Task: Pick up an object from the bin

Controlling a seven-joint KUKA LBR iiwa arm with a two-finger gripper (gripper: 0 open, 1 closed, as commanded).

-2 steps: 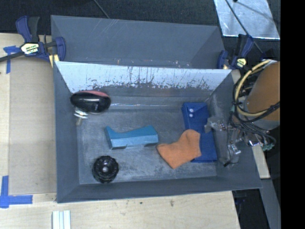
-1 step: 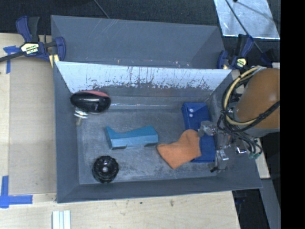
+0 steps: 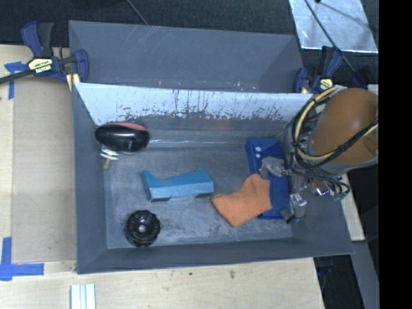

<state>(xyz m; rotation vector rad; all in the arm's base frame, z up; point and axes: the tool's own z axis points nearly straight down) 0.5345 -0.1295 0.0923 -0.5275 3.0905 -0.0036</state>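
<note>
My gripper [image 3: 295,197] is low at the bin's right side, under the arm's orange cover. It sits over a dark blue flat plastic piece [image 3: 265,154] that lies against the right wall and is partly hidden by the gripper. An orange cloth-like lump [image 3: 243,201] lies just left of the gripper, overlapping the lower part of the blue piece. Whether the gripper touches either thing is unclear.
A light blue foam block [image 3: 177,184] lies in the middle of the bin floor. A black round knob [image 3: 142,227] rests near the front left corner. At the back left lies a black and red rounded object [image 3: 122,137] with a small metal tip.
</note>
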